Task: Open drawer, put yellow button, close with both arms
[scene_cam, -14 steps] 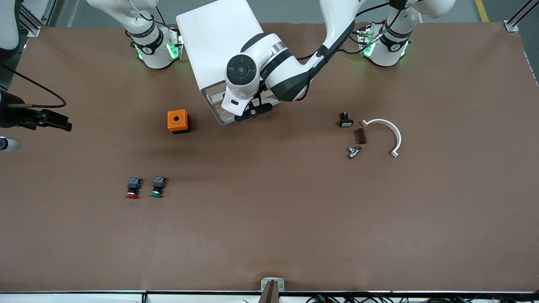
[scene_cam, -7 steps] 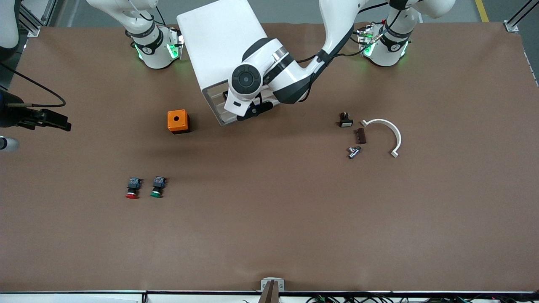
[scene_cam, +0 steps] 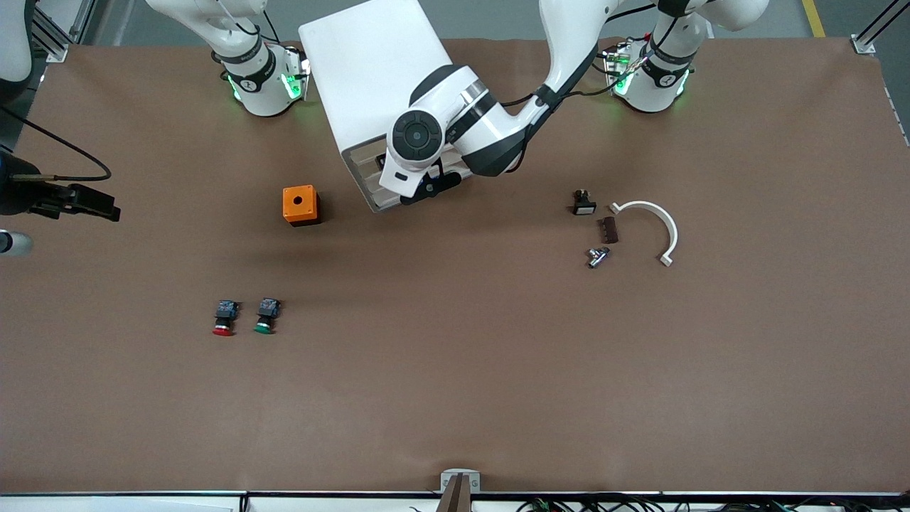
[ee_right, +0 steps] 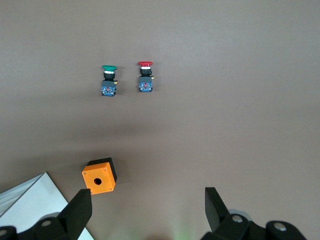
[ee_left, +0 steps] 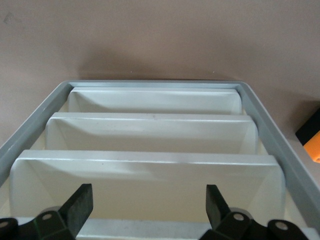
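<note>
The white cabinet (scene_cam: 370,67) stands between the arms' bases. In the left wrist view its drawer fronts line up inside the grey frame (ee_left: 272,135), and none stands pulled out. The topmost drawer (ee_left: 150,172) is closest to my left gripper (ee_left: 149,192), which is open and empty just in front of it. In the front view the left gripper (scene_cam: 426,186) sits at the cabinet's front. My right gripper (ee_right: 148,200) is open and empty, high over the table, and at the left edge of the front view. The yellow button is not in view.
An orange box (scene_cam: 301,205) stands beside the cabinet's front. A red-capped button (scene_cam: 224,317) and a green-capped button (scene_cam: 265,316) lie nearer the camera. A white curved piece (scene_cam: 650,224), a black switch (scene_cam: 584,203) and a metal fitting (scene_cam: 597,256) lie toward the left arm's end.
The left arm's wrist shifted slightly at the cabinet's front and is still moving. Nothing else moved.
</note>
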{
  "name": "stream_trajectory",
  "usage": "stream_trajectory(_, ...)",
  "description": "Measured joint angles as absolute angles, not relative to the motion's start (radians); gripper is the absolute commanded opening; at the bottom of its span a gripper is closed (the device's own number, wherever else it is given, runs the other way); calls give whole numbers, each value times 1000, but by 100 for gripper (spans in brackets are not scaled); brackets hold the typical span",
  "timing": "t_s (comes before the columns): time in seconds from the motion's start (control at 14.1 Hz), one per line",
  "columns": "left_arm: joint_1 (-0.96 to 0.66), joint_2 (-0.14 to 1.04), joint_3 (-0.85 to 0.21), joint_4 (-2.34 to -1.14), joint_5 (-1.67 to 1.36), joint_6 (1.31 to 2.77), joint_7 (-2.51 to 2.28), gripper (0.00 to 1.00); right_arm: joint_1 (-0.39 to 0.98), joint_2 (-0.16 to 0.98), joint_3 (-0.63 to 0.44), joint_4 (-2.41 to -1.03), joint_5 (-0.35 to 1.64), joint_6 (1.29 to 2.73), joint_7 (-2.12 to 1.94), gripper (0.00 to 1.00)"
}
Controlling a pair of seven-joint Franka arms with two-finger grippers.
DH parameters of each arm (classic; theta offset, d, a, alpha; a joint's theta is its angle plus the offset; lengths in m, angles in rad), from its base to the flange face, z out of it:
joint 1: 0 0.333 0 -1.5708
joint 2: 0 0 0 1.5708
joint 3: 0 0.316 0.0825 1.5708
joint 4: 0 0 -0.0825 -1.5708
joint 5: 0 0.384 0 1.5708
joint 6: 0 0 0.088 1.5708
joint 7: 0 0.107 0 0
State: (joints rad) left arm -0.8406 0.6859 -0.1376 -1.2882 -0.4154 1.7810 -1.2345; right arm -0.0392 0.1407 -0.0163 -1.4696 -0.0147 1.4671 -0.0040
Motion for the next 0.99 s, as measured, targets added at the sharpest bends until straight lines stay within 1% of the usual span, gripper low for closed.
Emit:
stream_trajectory(0.28,-774,674,-136,-1275,-418,1783,-1236,99,-39,141,-16,-1470,-15,1467,-4,100)
stream_trajectory(0.5,-713,634,-135,-1260,-418,1783,-1236,99,-46,141,-18,-1470,-15,1467,-3,100)
stream_trajectory(0.78,-596,521,-128,-1251,-403,1769,-1198,99,-50,141,-18,-1449,-14,1466,-3,100)
stream_trajectory(0.99,-456,398,-125,-1245,-368,1667,-1062,99,-50,140,-17,-1426,-8,1463,-3,100)
